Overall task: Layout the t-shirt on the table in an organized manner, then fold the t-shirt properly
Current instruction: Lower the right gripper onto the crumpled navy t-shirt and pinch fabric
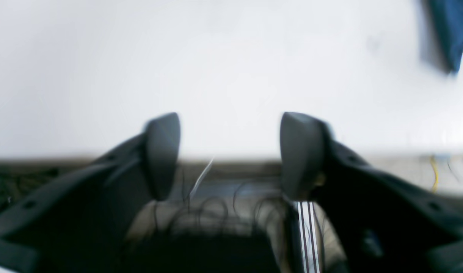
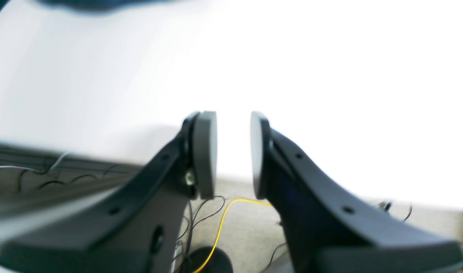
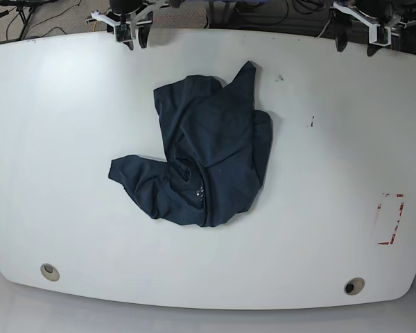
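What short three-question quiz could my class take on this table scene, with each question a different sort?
1. True or false: the t-shirt lies spread flat with both sleeves out.
2. Multiple choice: the red-and-white tape rectangle sits near which grommet hole in the base view? A. the one at lower left B. the one at lower right C. neither; it lies under the shirt
3. Fill in: the left gripper and the right gripper both have their jaws ____ and hold nothing.

Key: 1. False; it is crumpled in a heap on the table. 2. B. 3. open.
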### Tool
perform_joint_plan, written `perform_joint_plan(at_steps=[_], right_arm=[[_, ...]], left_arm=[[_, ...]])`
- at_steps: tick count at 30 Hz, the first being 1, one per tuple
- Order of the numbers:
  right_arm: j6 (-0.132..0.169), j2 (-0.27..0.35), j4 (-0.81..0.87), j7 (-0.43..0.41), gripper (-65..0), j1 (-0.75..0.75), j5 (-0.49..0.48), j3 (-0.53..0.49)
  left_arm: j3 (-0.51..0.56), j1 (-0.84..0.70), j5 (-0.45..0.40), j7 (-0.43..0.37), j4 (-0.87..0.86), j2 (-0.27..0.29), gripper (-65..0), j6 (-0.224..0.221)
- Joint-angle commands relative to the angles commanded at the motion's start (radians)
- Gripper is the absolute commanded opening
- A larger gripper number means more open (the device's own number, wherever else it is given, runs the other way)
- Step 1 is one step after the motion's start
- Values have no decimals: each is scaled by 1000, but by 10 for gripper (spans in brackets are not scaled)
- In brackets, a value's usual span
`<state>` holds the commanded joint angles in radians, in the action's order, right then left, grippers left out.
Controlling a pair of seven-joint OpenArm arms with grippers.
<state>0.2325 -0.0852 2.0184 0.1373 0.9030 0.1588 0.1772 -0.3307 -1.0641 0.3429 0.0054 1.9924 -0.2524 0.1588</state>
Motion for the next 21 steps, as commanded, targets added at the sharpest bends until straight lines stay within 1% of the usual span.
perform_joint_plan(at_steps=[9,12,13,15,18,21], right_arm=[[0,0,11,5,-496,-101,0,-6],[0,-2,11,6,-445,-150,0,-6],[0,-3,11,6,-414,-167,0,-6],[0,-3,11,6,-379,-199,0,-6],[0,-3,8,6,-335,-255,-2,-6],[2,-2,6,9,-306,-308,-3,-8]], left_arm=[[-8,94,-5,0,-3,-3,-190,0],[-8,137,-5,0,-3,-3,-190,-2],[-8,147,-5,0,-3,-2,-190,-2],[-3,163,-5,0,-3,0,-190,-2],[8,183,-5,0,-5,0,-190,-2],[21,195,-5,11,-3,0,-189,-2]])
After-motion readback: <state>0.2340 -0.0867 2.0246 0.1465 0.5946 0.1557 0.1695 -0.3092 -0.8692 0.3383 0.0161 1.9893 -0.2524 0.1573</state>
